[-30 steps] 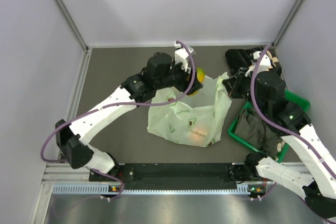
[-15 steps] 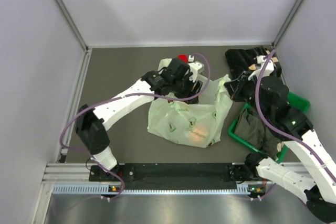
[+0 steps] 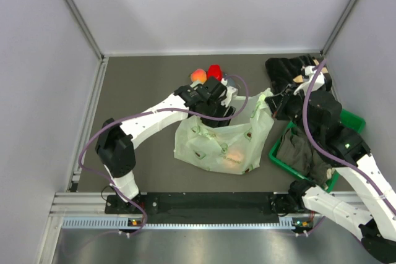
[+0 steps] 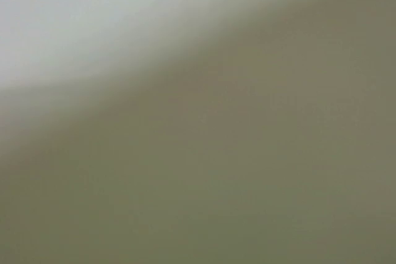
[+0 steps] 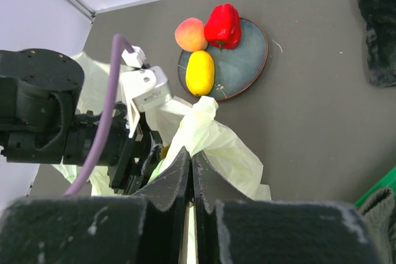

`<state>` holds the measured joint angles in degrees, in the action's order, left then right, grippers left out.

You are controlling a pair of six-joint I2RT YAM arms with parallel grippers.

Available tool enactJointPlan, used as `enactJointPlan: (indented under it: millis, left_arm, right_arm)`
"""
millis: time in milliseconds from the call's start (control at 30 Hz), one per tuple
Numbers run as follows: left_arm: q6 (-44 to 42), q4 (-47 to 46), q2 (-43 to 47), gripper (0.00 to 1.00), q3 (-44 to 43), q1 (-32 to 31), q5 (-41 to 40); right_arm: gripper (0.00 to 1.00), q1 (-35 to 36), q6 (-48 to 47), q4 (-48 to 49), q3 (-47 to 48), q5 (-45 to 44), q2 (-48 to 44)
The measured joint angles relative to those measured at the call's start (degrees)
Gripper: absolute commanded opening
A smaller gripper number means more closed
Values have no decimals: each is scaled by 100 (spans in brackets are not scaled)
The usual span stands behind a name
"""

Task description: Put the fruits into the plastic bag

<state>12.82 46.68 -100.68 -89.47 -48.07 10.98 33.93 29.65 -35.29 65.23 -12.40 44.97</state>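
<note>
Tightly, right fingers (image 5: 167,180) pinch the plastic bag (image 5: 213,137).

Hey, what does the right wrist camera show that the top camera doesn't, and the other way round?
Only the right wrist view: the yellow fruit lying on the grey plate.
Only the top view: the whole right arm, and an orange shape showing through the bag's side.
Both: the bag, the red fruit, the peach-coloured fruit, and the left arm at the bag's mouth.
</note>
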Motion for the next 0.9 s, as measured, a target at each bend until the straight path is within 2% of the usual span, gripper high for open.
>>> enactJointPlan:
  millis: [100,300,333,600,900]
  left_arm:
    - [96,13,0,56,105,0,24]
    - [251,-87,9,70,168,0,57]
    - [273,-118,9,76,184,0,61]
    - [378,-363,188,81,273,0,74]
    - [409,-796,586,80,378,0,81]
  right_arm:
    - [0,0,2,0,0,-2,9]
    - [0,0,2,0,0,-17,11]
    - [0,0,0,0,0,-20,11]
    - [0,0,2,-2,0,-35,9]
    - [0,0,4,-7,0,-55,9]
